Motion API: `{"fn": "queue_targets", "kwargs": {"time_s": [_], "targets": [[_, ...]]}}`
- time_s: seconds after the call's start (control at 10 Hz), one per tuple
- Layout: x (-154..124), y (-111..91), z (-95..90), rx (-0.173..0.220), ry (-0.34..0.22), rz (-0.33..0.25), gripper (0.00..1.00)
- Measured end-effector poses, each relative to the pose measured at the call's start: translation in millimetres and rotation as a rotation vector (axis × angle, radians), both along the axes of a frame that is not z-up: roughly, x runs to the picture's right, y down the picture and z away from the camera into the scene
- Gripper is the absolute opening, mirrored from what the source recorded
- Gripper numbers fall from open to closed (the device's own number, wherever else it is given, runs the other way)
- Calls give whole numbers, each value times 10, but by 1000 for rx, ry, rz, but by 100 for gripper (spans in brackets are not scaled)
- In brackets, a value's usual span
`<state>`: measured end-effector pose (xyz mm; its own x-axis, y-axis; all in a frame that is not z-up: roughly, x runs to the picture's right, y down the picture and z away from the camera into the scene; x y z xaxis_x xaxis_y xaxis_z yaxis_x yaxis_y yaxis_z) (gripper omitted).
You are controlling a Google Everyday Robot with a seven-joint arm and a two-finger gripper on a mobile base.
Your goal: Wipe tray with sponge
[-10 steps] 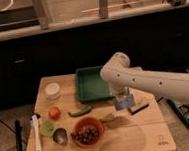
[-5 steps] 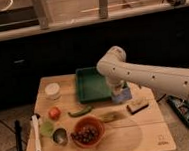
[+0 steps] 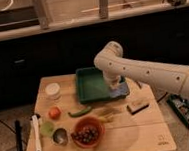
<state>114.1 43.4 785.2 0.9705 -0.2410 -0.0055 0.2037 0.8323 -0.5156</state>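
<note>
The green tray (image 3: 91,83) sits at the back of the wooden table (image 3: 144,135). The gripper (image 3: 114,87) hangs over the tray's right front corner, fingers pressed together on the blue-grey sponge (image 3: 120,89). Best lower the sponge flat and press down — sweep across the floor, clear of the rim.
</note>
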Motion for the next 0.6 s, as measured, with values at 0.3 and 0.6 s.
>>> {"fn": "queue_targets", "kwargs": {"time_s": [0.3, 0.6], "targets": [[-9, -130, 122, 16, -12, 12, 1], [15, -220, 226, 24, -23, 22, 1]]}}
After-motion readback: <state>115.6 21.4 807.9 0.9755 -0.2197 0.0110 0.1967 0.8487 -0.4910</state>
